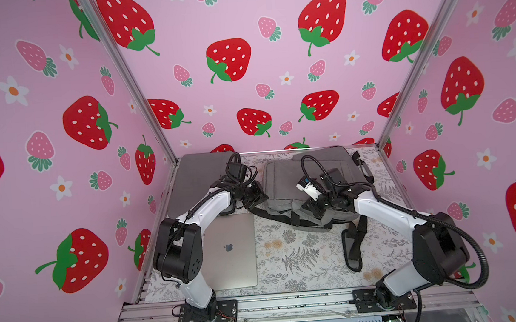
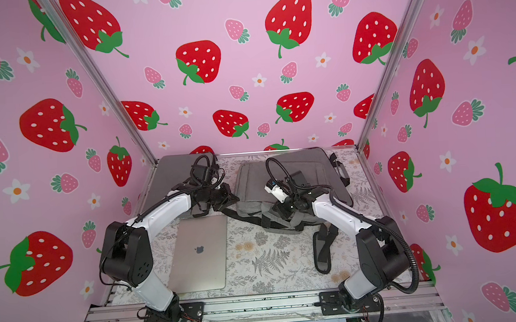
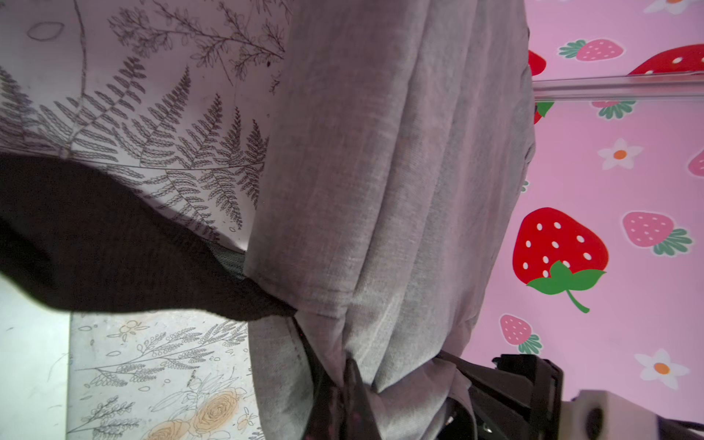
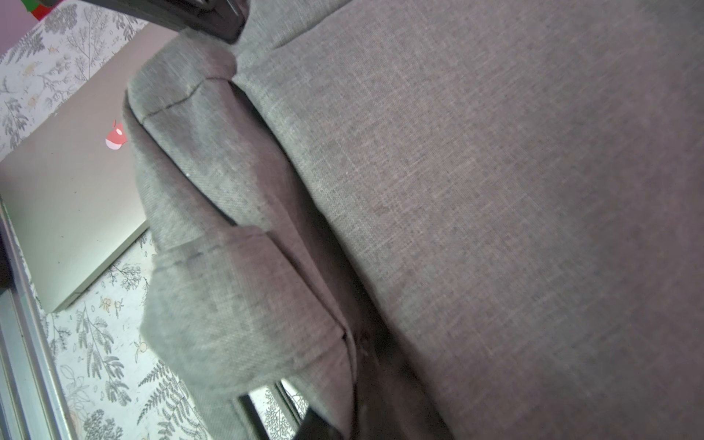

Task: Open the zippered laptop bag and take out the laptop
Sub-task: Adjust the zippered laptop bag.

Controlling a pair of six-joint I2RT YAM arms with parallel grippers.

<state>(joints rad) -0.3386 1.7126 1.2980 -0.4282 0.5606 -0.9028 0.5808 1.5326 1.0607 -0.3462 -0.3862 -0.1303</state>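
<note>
The silver laptop (image 1: 229, 250) (image 2: 199, 254) lies flat and closed on the floral table near the left arm's base, outside the bag; it also shows in the right wrist view (image 4: 72, 198). The grey fabric laptop bag (image 1: 283, 181) (image 2: 252, 180) lies crumpled at the back centre. My left gripper (image 1: 261, 197) (image 3: 350, 384) is at its front left corner, shut on a pinched fold of the grey cloth (image 3: 381, 190). My right gripper (image 1: 311, 209) (image 4: 365, 365) presses into the bag's front edge (image 4: 495, 190); its jaws are buried in blurred fabric.
A flat dark grey sleeve (image 1: 195, 175) lies at the back left under the left arm. The bag's black shoulder strap (image 1: 354, 245) loops over the table at front right and its handle (image 1: 364, 166) sticks out at the right. Pink strawberry walls enclose three sides.
</note>
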